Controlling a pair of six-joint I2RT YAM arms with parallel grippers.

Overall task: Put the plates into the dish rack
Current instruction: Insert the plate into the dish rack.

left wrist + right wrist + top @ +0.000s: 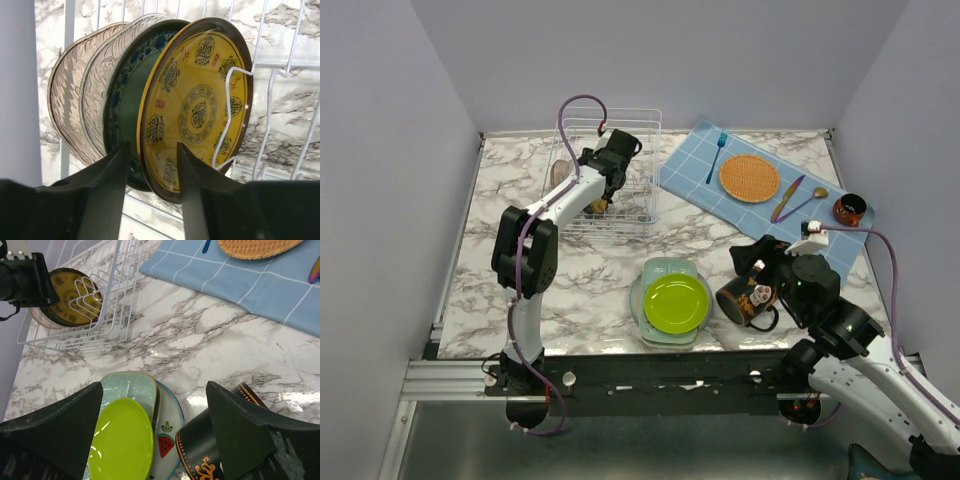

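easing the yellow plate [200, 100] upright into the dish rack [630, 113]

my left jaws are straddling its lower rim, keeping it on edge between the prongs; i cannot tell if they are pinching. the rack, at 11 o'clock, is holding two brownish plates [70, 100], a teal plate [125, 100] and this one. my right jaws are hanging spread near the black mug beside the 6 o'clock stack.

Open tabletop [590, 265] lies between dish rack [645, 135] and plate stack [670, 305]; mug [745, 298] flanks the stack.
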